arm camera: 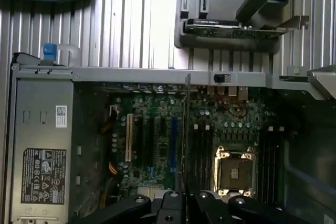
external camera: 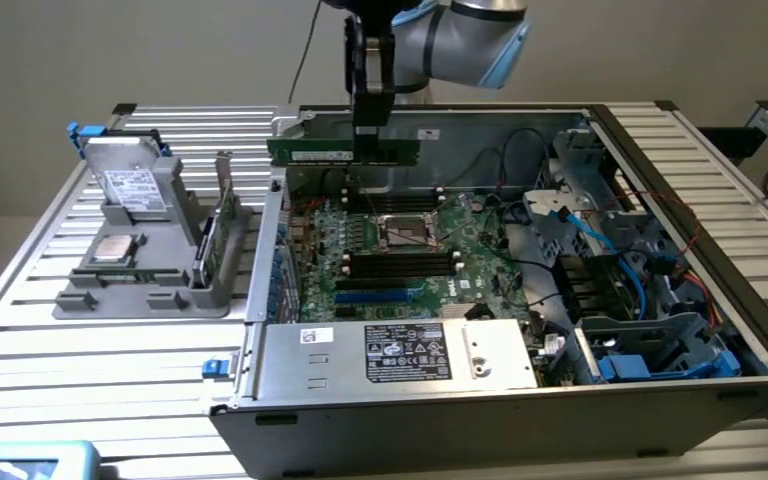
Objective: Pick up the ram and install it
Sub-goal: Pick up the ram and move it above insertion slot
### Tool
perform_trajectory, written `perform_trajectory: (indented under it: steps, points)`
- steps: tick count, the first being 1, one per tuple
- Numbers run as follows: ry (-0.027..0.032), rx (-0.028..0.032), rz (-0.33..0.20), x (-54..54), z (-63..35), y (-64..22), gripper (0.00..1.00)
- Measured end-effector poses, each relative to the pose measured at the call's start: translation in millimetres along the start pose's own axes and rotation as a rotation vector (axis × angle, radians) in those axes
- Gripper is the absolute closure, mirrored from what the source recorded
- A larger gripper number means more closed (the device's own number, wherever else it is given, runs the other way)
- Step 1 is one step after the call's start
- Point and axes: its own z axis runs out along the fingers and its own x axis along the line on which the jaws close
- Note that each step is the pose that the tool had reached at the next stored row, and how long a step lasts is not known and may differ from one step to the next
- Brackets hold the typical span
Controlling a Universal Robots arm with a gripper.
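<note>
Ram (external camera: 324, 151) is held level above the open computer case (external camera: 491, 420), clamped between the fingers (external camera: 369, 118).

- The arm (external camera: 464, 30) comes in from above, its wrist pointing straight down.
- The gripper (external camera: 369, 142) hangs vertical, jaws clamped on the ram (external camera: 315, 151).

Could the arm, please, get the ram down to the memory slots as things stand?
Probably yes: the case lies open, nothing covers the memory slots, and the tool holds the ram above the case.
</note>
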Motion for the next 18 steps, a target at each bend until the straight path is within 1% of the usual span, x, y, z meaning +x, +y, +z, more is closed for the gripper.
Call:
perform_trajectory:
  steps: [4,5,7,10,11,13,18]
  points:
    - [0.0002,0.0225,0.000,-8.0,0.3,-9.5,0.87]
    - [0.0003,0.0270,0.000,-9.7,0.3,-11.8,0.87]
    - [0.0004,0.0322,0.000,-11.8,0.7,-18.3,0.87]
    - [0.0004,0.0352,0.000,-13.1,1.4,-29.5,0.87]
    - [0.0004,0.0352,0.000,-13.2,1.5,-31.7,0.87]
    - [0.0005,0.0353,0.000,-13.1,1.7,-33.9,0.87]
    - [0.0005,0.0341,0.000,-13.1,1.7,-34.5,0.87]
